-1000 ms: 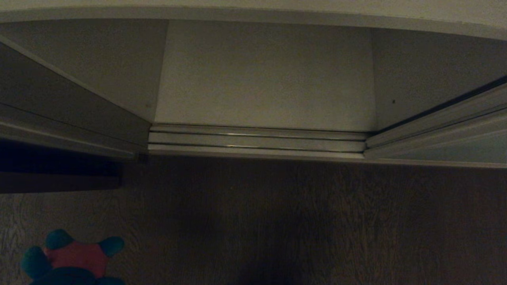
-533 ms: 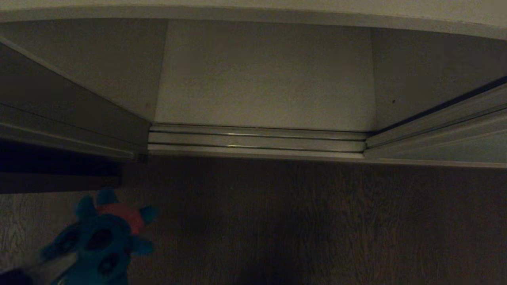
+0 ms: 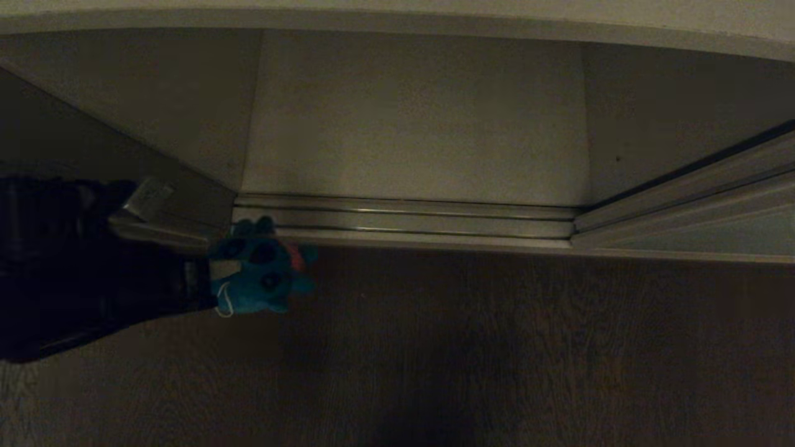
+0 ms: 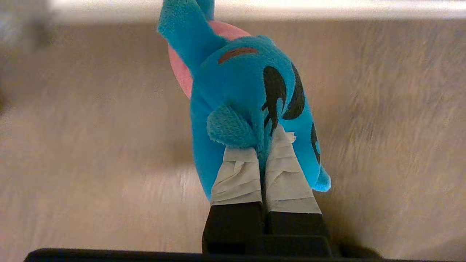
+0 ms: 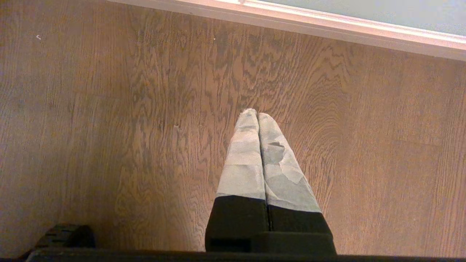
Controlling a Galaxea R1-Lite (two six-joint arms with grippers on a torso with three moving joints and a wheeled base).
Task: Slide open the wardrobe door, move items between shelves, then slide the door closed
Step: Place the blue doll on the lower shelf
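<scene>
- One blue plush toy is what you are carrying: it hangs in the air at the tip of the left gripper, with a bit of its pink top showing behind the blue head.
- Your left gripper's jaws are clamped on the blue plush toy, the two taped fingers pressed close together into the fabric of its head.
- Taking the wardrobe's bottom track as your landmark, the toy sits just in front of the track's left end, above the wooden floor.
- Your left arm reaches in from the left side, level with that same end of the track.
- Beyond the track you see the pale floor panel of the open compartment.
- At the track's right end, the sliding wardrobe door runs off to the right, its cream frame edge meeting the rails.
- Your right gripper is out of the head view; its jaws are together with nothing between them, pointing down at the wooden floor, with a strip of the cream frame edge ahead of it.
</scene>
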